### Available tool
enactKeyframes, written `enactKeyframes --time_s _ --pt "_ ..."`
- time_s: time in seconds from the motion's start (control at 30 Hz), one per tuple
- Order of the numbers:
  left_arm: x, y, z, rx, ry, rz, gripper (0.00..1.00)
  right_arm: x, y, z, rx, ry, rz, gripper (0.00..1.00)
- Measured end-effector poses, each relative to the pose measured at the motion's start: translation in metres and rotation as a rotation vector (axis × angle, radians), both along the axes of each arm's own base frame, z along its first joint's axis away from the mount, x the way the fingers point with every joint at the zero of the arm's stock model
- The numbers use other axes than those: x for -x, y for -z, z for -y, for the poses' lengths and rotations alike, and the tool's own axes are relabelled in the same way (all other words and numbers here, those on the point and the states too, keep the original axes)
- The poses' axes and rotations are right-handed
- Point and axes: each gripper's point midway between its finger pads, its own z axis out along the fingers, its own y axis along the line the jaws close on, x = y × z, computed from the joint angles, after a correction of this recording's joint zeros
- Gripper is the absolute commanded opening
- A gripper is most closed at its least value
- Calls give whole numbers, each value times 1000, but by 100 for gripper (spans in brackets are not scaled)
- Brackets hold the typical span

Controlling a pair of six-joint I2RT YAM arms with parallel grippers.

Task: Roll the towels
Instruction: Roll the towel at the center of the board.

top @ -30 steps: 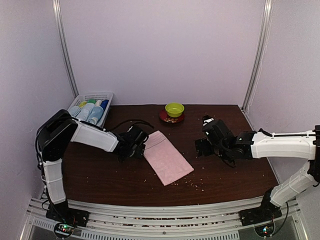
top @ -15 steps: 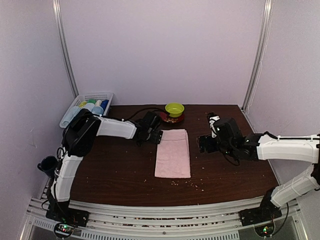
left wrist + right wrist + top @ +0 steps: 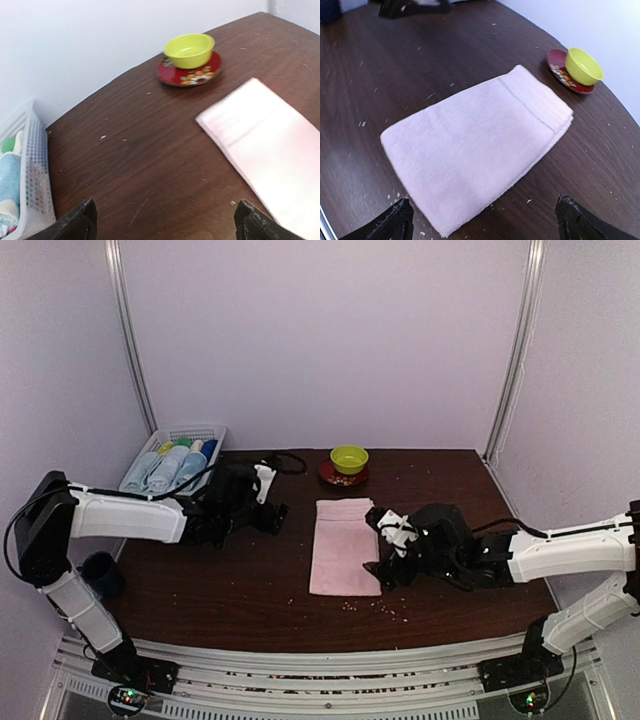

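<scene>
**Top external view: pale pink towel (image 3: pixel 345 545) flat and unrolled, nothing gripped**

Lies at the centre of the dark wooden table (image 3: pixel 220 580), folded into a flat rectangle, long side running 12 to 6 o'clock. At its 12 o'clock, near the far edge: yellow-green bowl (image 3: pixel 349 457) seated on a red floral plate (image 3: pixel 330 478). At 10 o'clock, in the far-left corner: white mesh basket (image 3: pixel 190 429) holding rolled light blue towels (image 3: pixel 165 466), plus a few green, yellow and blue items too small to name. At 8 o'clock, by the table's left edge: dark blue cup (image 3: pixel 100 570). Pale crumbs scattered over the wood, thickest toward 6 o'clock.

Left gripper (image 3: pixel 270 498) at 10 o'clock of the pink towel, apart from it, low over bare wood, 2 fingers spread wide with nothing between. Through the left wrist camera: black fingertips in both bottom corners, bare table between, pink towel at 3 o'clock, bowl and plate at 1 o'clock, basket at 9 o'clock.

Right gripper (image 3: pixel 384 548) at the pink towel's 3 o'clock edge, jaws fully apart, holding nothing; touching the cloth or just above it, cannot tell. Through the right wrist camera: pink towel filling the middle ahead of the 2 fingertips, stitched band across its far end, bowl at 1 o'clock, left gripper at 11 o'clock across the table.
</scene>
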Motion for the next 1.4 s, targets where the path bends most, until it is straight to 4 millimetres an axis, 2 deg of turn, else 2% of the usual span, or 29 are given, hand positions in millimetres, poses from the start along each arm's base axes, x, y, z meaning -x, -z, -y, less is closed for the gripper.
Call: enactKeyframes --time_s 0.07,0.17,0.23,0.3,0.4,0.5,0.63,0.7,0.87,1.1,1.17,1.27,1.4 --pt "28 1 11 -7 116 36 98 21 18 -5 84 -95 26 100" --pt "67 33 22 -68 284 18 98 43 43 -7 204 -200 55 95" --pt "86 61 18 -118 365 -23 98 47 53 -9 273 -231 82 92" --pt "100 79 12 -156 424 -43 98 49 59 -9 328 -253 109 91" --pt "117 91 10 -188 502 -46 98 51 65 -5 383 -273 144 87" --pt "122 80 18 -174 547 7 98 50 72 -2 432 -281 163 84" --pt "123 63 29 -148 575 82 98 49 93 3 514 -295 151 79" --pt "124 62 31 -150 583 94 98 49 103 6 553 -304 142 74" --pt "126 68 34 -176 597 101 98 42 106 0 593 -301 161 57" --pt "124 69 32 -204 577 114 98 37 108 -7 639 -314 218 52" --pt "123 67 32 -206 573 129 98 37 109 -10 649 -322 230 37" --pt "123 63 29 -207 573 156 98 36 114 -13 674 -340 234 20" --pt "125 64 26 -218 577 174 98 34 121 -18 697 -352 227 6"
